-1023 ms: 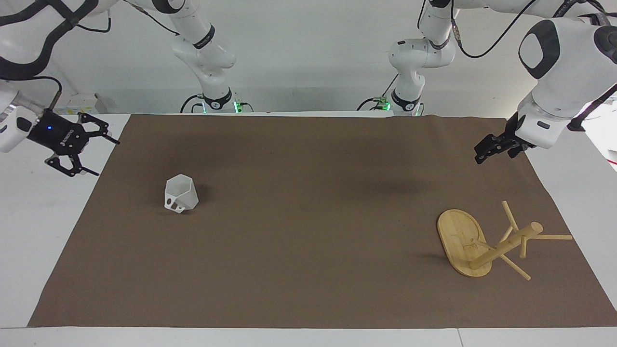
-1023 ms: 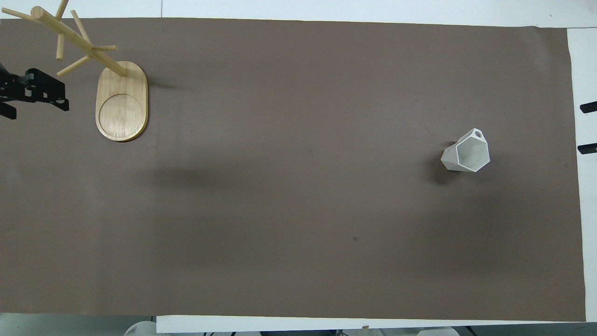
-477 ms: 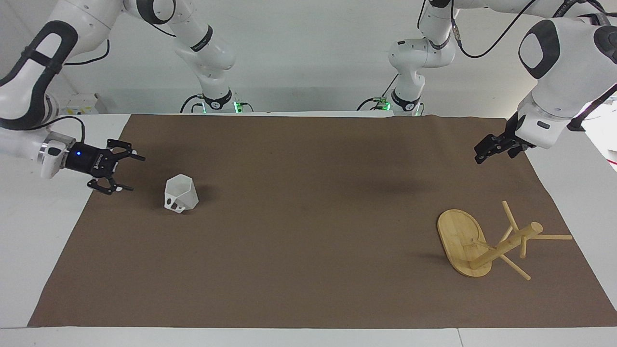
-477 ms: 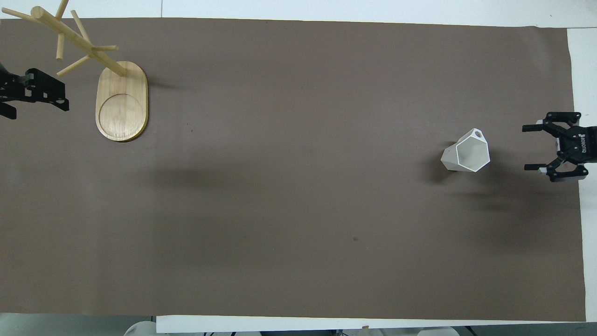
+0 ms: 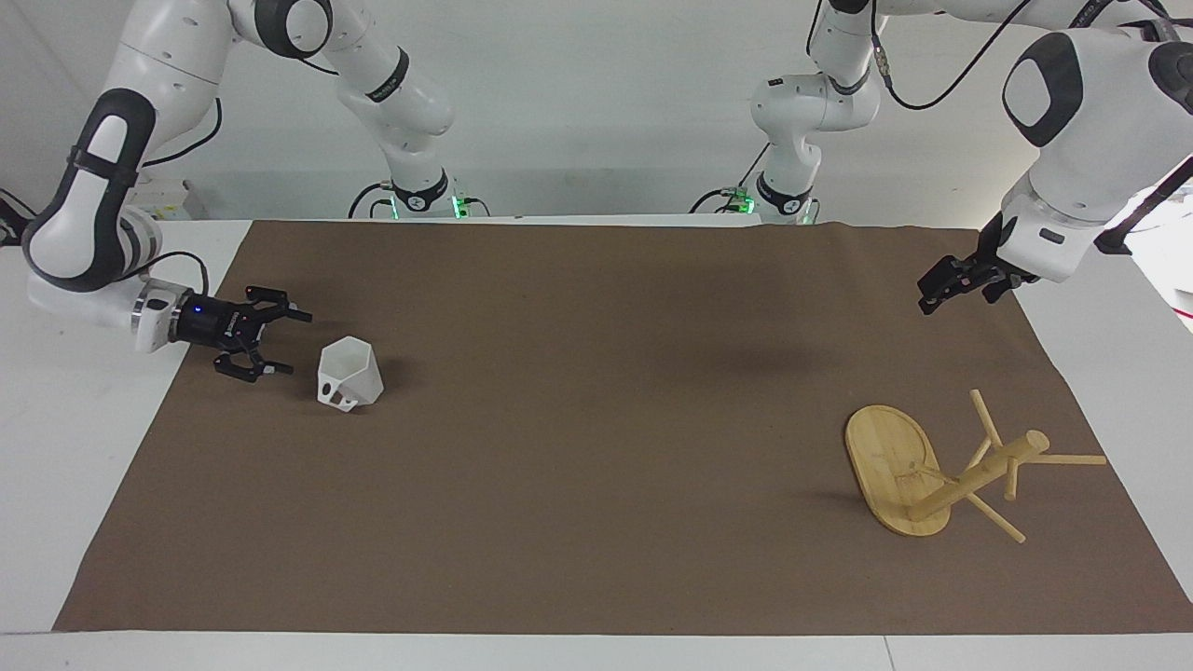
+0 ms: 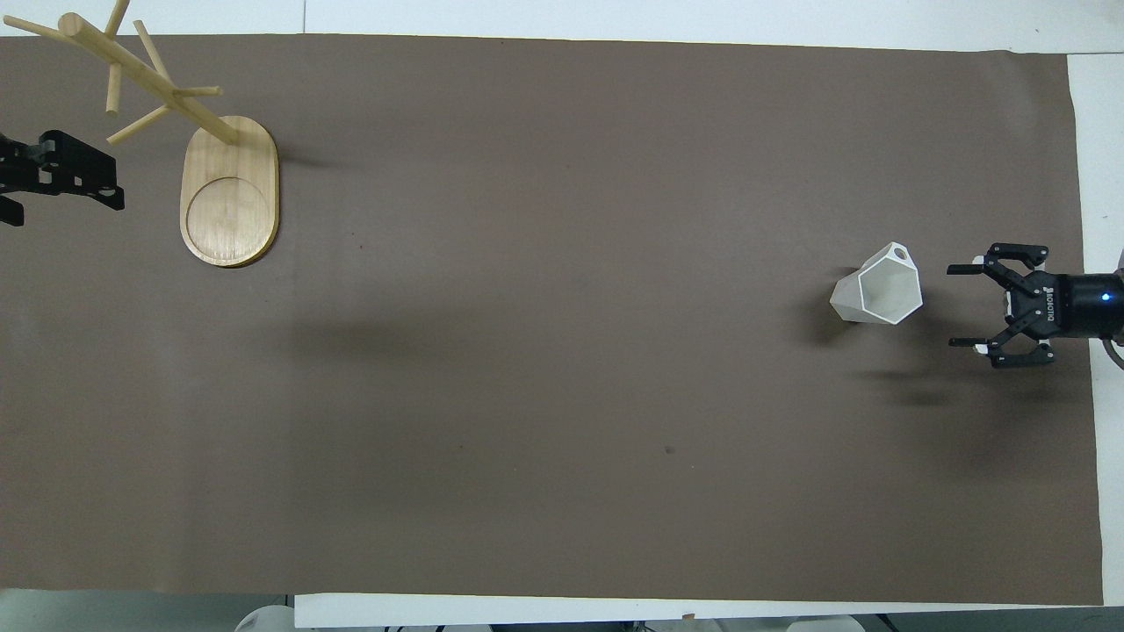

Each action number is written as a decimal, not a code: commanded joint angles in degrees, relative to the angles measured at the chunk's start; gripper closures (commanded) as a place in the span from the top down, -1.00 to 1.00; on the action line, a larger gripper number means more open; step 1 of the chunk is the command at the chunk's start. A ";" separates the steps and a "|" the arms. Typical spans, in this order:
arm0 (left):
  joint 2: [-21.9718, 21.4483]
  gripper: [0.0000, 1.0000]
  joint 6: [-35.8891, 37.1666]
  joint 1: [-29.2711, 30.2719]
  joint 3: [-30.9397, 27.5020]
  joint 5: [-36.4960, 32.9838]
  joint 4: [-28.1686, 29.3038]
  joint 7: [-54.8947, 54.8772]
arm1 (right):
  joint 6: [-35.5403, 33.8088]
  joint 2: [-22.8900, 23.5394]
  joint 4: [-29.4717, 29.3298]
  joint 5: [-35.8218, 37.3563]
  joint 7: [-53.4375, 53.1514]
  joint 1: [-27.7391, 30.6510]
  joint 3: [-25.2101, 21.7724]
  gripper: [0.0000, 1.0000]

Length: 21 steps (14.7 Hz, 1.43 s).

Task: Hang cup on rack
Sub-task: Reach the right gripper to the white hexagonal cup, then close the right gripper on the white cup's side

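Facing view shows the right gripper (image 5: pixel 284 343) low over the brown mat (image 5: pixel 596 419) at the right arm's end of the table, turned on its side with its two fingers spread wide and pointing straight at the cup (image 5: pixel 350 374). The cup stands on the mat just beside those fingertips, a narrow strip of mat between them, so nothing is gripped. It is white and faceted, with its handle turned away from the robots. In the overhead view the same right gripper (image 6: pixel 964 305) has its spread fingers level with the cup (image 6: pixel 878 295), whose hexagonal mouth faces up. The left gripper (image 5: pixel 935 289) hangs in the air over the mat's edge at the left arm's end, spread open with nothing between its fingers. The rack (image 5: pixel 941 471) stands well apart from it, on the mat below it and farther from the robots. Its oval base is flat on the mat, its pole and thin pegs rise from the end of the base farther from the robots, and no cup hangs on any peg.
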<state>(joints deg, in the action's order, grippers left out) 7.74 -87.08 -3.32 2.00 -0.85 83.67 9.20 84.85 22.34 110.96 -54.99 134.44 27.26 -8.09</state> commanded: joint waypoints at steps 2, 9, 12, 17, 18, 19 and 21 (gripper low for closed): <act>-2.38 1.00 -1.34 0.07 0.20 -1.26 2.29 -0.06 | 5.22 -1.33 6.35 -3.96 1.35 0.07 0.53 0.99; -2.38 1.00 -1.25 0.07 0.20 -1.26 2.38 -0.06 | 9.11 -1.95 9.27 -6.52 2.05 -1.86 0.88 0.99; -2.38 1.00 -1.25 0.07 0.20 -1.26 2.38 -0.06 | 10.86 -2.04 10.50 -7.50 2.05 -4.15 0.88 0.99; -2.29 1.00 -1.87 -0.81 0.64 -1.26 2.38 -0.32 | 11.22 -2.48 12.08 -8.55 3.10 -4.41 0.88 0.99; -2.38 1.00 -1.78 -0.90 0.73 -1.26 2.38 -0.32 | 11.56 -2.57 12.78 -10.12 3.37 -5.11 0.88 0.99; -2.38 1.00 -1.78 -1.33 0.82 -1.26 2.38 -0.41 | 11.74 -2.57 12.88 -10.92 3.72 -5.90 0.88 0.99; -2.38 1.00 -1.61 -1.34 0.82 -1.26 2.47 -0.24 | 12.62 -2.57 12.88 -11.19 4.16 -6.08 0.88 0.99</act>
<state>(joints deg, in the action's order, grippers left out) 6.99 -87.31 -4.17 3.00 -0.85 83.76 9.20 95.86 21.47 121.72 -64.54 136.96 21.51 -7.35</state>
